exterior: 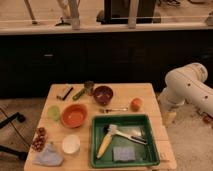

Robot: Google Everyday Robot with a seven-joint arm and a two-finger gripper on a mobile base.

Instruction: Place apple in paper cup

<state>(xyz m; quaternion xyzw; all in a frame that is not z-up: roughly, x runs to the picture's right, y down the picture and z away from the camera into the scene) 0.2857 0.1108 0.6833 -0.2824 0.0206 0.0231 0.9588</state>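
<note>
The paper cup (71,144) stands near-left on the tabletop (162,142). The gripper (169,116) hangs just off the right edge; apart or together, I can't tell. Beyond it sits the apple (136,104), well apart from the cup. Carried across, it could slip, or topple that light cup.

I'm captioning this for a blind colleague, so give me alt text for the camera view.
A wooden table holds an orange-red apple near its right edge and a white paper cup at front left, with a green tray between. The robot's gripper hangs beside the table's right edge, apart from the apple.
</note>
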